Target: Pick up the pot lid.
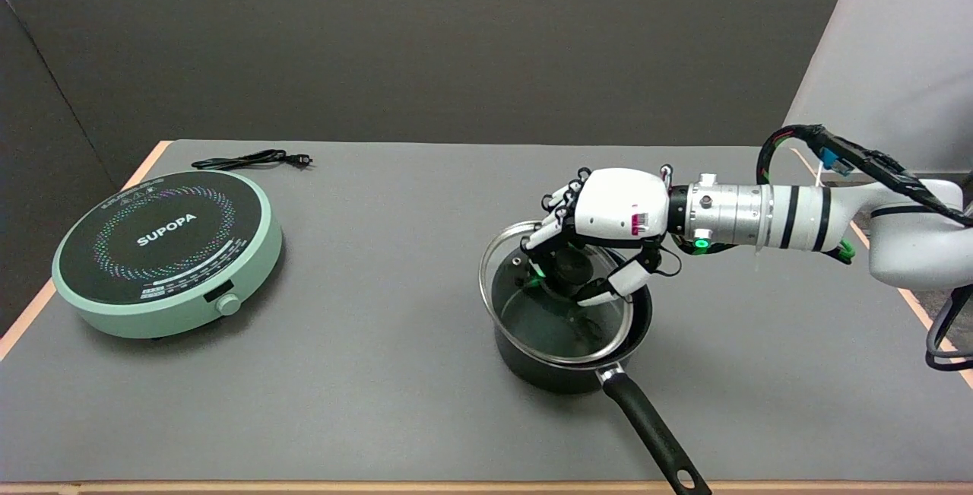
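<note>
A black saucepan [559,369] with a long black handle [654,434] stands on the grey table right of centre. Its glass lid [524,312] with a metal rim is tilted and shifted left, its left edge raised off the pan. My right hand [600,233] reaches in from the right, over the lid's middle. Its fingers are curled around the lid's black knob [572,267], with the thumb below and the other fingers above. The hand grips the knob.
A mint-green induction cooker [167,252] with a black top sits at the table's left. Its black power cord [251,160] lies unplugged behind it. The table's near edge [304,486] runs along the bottom.
</note>
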Robot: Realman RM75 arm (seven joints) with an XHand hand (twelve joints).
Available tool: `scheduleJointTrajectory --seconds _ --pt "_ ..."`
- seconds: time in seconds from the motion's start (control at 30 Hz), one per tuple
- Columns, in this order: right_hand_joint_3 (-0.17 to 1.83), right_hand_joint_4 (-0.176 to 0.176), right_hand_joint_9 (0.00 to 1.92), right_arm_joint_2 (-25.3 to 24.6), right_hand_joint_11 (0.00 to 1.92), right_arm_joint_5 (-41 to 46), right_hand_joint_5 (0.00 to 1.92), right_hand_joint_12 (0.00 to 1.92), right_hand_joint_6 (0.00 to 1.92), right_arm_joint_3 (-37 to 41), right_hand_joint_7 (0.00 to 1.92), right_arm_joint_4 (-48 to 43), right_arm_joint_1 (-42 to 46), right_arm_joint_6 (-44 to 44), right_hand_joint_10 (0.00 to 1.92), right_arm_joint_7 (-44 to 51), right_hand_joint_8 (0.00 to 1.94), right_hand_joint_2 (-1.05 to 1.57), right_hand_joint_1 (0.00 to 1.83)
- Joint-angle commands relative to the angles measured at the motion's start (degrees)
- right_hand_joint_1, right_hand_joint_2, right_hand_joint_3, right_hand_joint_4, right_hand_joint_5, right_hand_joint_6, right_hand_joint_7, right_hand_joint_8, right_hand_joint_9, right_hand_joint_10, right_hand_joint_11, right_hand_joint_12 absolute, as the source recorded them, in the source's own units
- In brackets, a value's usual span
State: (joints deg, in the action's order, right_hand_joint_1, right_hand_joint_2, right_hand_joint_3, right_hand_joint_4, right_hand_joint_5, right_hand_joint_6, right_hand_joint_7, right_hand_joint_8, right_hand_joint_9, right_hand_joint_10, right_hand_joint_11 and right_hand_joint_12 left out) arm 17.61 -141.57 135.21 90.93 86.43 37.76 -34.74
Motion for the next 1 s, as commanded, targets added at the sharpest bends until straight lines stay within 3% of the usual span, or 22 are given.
scheduleJointTrajectory --seconds 0.03,0.43,1.0 --pt "0.58 0.176 0.86 0.25 0.63 -0.14 0.62 0.98 1.39 -0.01 0.87 0.15 -0.17 0.09 1.31 0.01 1.33 0.88 1.35" --pt "0.56 0.176 0.86 -0.03 0.64 -0.14 0.62 1.14 1.36 -0.27 0.89 1.06 -2.16 -0.16 1.4 0.01 1.29 0.88 1.36" --pt "0.54 0.176 0.84 1.05 0.62 -0.22 0.6 1.24 1.37 -8.35 0.88 3.31 -16.7 -6.13 1.45 0.01 1.31 0.9 1.36"
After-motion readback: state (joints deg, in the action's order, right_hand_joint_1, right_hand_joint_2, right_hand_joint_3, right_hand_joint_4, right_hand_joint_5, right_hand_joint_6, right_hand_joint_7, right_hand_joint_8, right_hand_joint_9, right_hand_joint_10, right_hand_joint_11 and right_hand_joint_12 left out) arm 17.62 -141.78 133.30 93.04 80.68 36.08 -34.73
